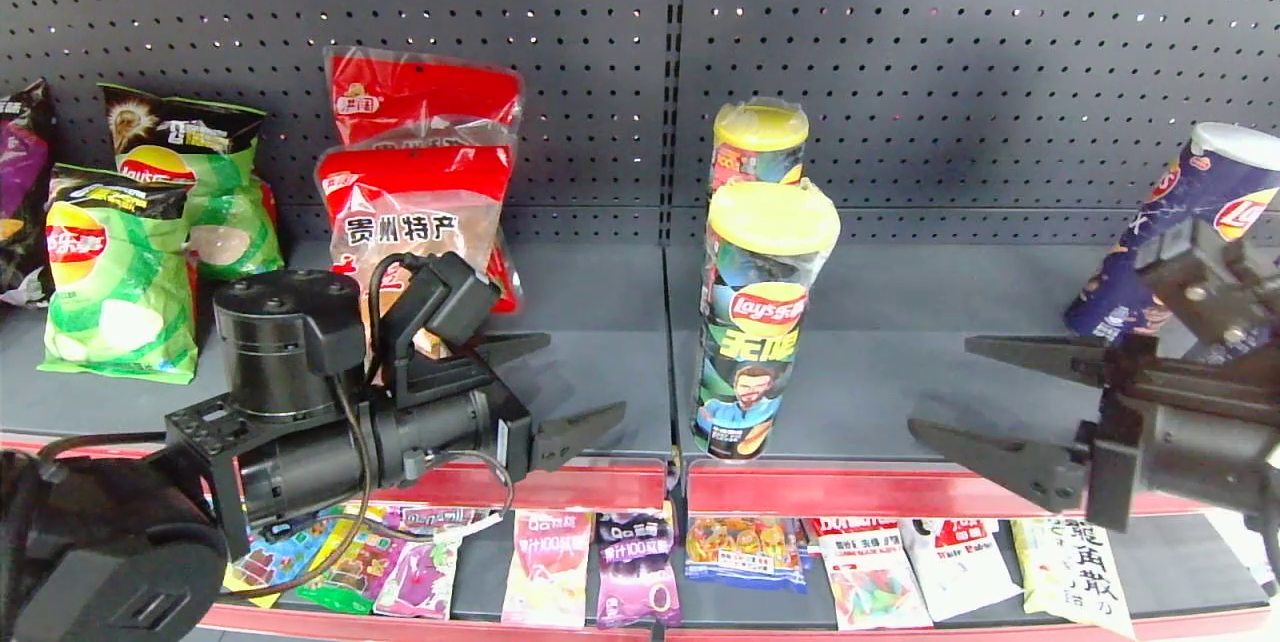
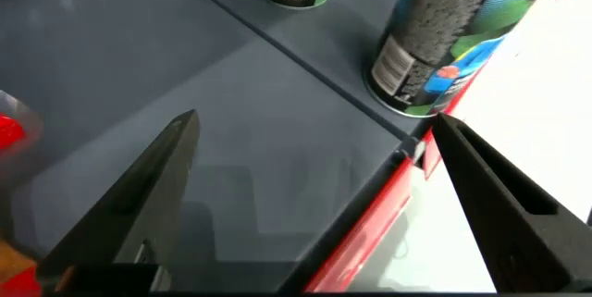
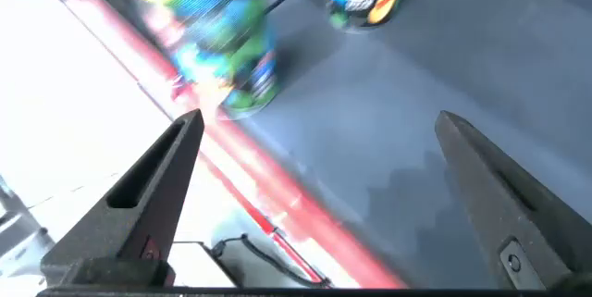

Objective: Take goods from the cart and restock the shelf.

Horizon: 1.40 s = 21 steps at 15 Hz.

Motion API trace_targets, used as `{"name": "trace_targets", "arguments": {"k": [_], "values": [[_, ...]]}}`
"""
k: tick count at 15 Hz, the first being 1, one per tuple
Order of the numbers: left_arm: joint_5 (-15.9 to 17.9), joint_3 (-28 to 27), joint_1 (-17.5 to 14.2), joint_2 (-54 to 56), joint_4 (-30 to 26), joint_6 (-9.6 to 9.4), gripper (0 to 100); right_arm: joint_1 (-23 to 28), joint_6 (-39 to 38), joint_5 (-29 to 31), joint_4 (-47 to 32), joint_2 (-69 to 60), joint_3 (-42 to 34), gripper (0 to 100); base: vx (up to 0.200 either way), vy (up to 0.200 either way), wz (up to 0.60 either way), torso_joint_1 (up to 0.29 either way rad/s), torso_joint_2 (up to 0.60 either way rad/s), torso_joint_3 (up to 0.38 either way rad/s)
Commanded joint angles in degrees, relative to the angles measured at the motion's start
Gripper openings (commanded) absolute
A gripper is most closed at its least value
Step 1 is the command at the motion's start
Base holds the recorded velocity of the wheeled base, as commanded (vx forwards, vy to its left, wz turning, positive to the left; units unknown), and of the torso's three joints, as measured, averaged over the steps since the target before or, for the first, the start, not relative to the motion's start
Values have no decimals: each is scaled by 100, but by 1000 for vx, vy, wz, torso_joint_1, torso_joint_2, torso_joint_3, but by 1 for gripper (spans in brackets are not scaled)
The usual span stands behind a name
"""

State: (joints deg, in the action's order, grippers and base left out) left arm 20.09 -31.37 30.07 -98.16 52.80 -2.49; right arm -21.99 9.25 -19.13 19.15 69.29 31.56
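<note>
Two yellow-lidded chip cans stand on the grey shelf (image 1: 880,362), the front can (image 1: 757,322) near the red front edge and the back can (image 1: 758,144) behind it. My left gripper (image 1: 585,377) is open and empty, just left of the front can over the shelf's front edge. In the left wrist view the left gripper (image 2: 310,135) points toward the front can (image 2: 435,38). My right gripper (image 1: 940,387) is open and empty to the right of the cans. The right wrist view has the right gripper (image 3: 319,123) facing the front can (image 3: 227,47). A blue chip can (image 1: 1180,222) stands upright behind the right wrist.
Green chip bags (image 1: 120,272) and red snack bags (image 1: 420,192) fill the shelf's left half. Bare shelf lies between the yellow-lidded cans and the blue can. A perforated back panel (image 1: 950,62) closes the rear. Several small candy packets (image 1: 740,552) lie on the lower shelf.
</note>
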Motion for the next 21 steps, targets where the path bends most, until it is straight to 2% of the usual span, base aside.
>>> {"name": "trace_targets", "arguments": {"k": [1, 3, 7, 10, 11, 16, 21], "values": [[-163, -36, 7, -133, 2, -6, 100, -16, -2, -30, -17, -1084, -528, 100, 0, 0, 0, 0, 0, 0], [-445, -36, 42, -230, 2, -6, 100, 11, -38, 14, -25, -1471, -774, 100, 0, 0, 0, 0, 0, 0], [-489, -300, 262, -511, -24, -6, 100, 178, -205, 542, -667, -2227, -739, 100, 0, 0, 0, 0, 0, 0], [-559, -564, 447, -854, -24, -6, 100, 248, -336, 753, -702, -2403, -713, 100, 0, 0, 0, 0, 0, 0], [-585, -748, 447, -968, -33, -6, 100, 248, -336, 761, -711, -2464, -722, 100, 0, 0, 0, 0, 0, 0], [-647, -906, 447, -1135, -41, -6, 100, 362, -380, 796, -781, -2508, -695, 100, 0, 0, 0, 0, 0, 0], [-752, -1205, 455, -1417, -85, -94, 100, 362, -407, 796, -790, -2570, -695, 100, 0, 0, 0, 0, 0, 0]]}}
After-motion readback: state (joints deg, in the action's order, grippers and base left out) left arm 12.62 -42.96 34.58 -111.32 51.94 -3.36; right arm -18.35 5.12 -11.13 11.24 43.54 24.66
